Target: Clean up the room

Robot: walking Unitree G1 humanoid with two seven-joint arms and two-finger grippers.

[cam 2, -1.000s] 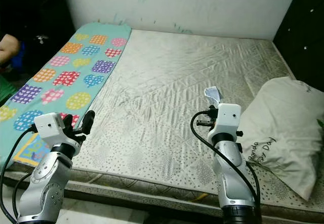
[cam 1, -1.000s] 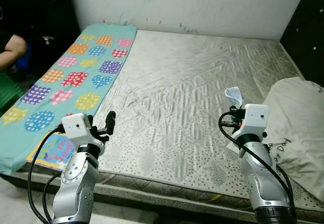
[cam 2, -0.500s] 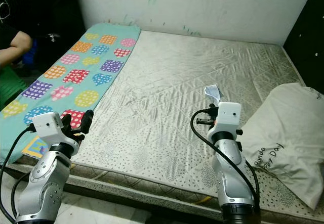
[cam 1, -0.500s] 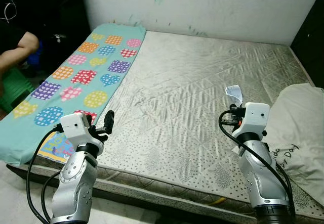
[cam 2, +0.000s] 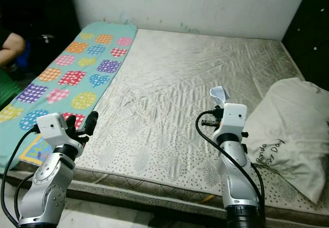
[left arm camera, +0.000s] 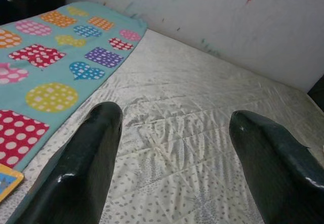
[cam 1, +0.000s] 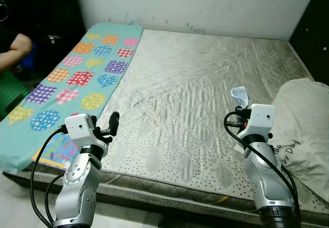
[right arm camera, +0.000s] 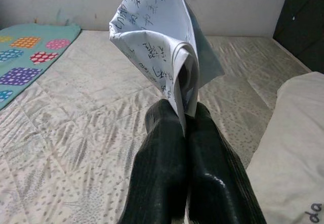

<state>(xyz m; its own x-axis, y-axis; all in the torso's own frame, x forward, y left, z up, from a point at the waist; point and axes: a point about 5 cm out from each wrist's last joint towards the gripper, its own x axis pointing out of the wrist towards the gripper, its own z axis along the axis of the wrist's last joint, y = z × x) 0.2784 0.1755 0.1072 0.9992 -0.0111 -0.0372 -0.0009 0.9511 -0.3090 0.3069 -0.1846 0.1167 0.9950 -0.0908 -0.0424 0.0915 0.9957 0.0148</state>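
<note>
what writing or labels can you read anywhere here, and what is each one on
"Day": the end of a line of dark print on the white pillow; the word before it is partly hidden, not readable for certain.
Handwritten dark characters on the folded paper pinched in the right end effector: too small and creased to read.
Picture card at the near end of the teal patterned blanket: any print is too blurred to read.

Pillow (cam 1: 303,120) at my right carried dark script print; last word read "Day", word before it partly hidden, not legible. Folded paper (right arm camera: 162,42) pinched in my right gripper (right arm camera: 183,114) was covered in dark handwritten characters, too small and creased to read. Colourful booklet (cam 1: 57,150) near bed's front left corner showed print, unreadable.
</note>
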